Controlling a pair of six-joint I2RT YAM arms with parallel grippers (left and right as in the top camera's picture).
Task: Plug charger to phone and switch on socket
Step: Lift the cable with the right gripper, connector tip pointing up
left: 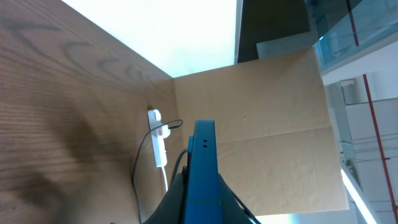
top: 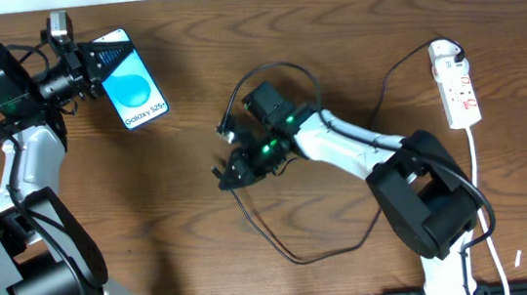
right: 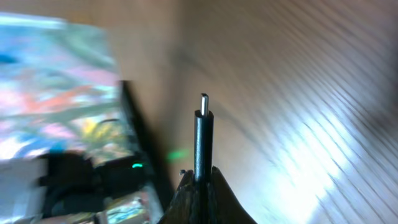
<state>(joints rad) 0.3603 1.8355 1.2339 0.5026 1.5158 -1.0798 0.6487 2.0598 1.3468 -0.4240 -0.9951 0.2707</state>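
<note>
Wood table [top: 232, 33]: one phone [top: 142, 87], left claw [top: 107, 56]; one charger [right: 203, 137], right claw [top: 223, 175]; one socket [top: 457, 88].

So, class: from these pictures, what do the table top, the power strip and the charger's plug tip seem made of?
The table top: wood or wood-look laminate, matte; brown grain lines. The power strip: likely white plastic; smooth moulded shell. The plug tip: probably metal; silvery gleam.

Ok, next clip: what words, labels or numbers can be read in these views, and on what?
"Galaxy S25+": on the blue screen of the phone, overhead view.
Red marks on the socket: too small to read.
The charger tip in the right wrist view: no marking shows; the background there is blurred.
Left wrist view: no text.
</note>
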